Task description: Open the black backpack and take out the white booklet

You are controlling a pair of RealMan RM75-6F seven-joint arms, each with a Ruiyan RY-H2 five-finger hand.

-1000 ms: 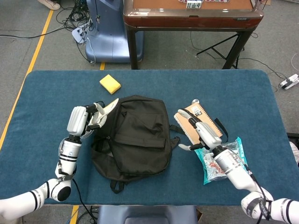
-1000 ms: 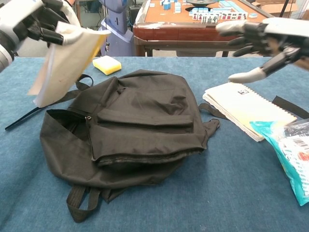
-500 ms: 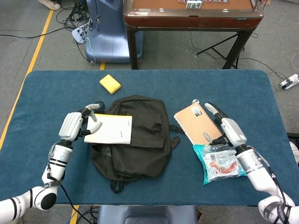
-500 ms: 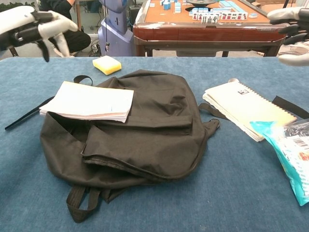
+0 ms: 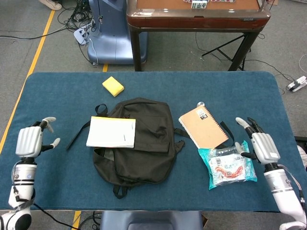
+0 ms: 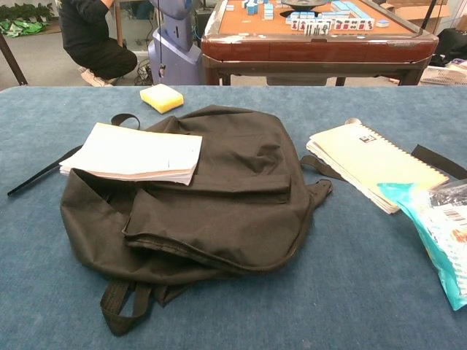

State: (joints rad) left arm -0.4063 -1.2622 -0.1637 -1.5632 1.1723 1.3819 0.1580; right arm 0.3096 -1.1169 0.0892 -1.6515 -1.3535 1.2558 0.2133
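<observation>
Sprawling mid-table, the black backpack (image 5: 136, 141) lay slack with its mouth gaping left — job apparently done. On its left flank rested the white booklet (image 5: 112, 132), partly over the edge of the opening. Left hand (image 5: 29, 142) and right hand (image 5: 260, 145) hovered at the table's sides — fingers spread, holding nothing.
</observation>
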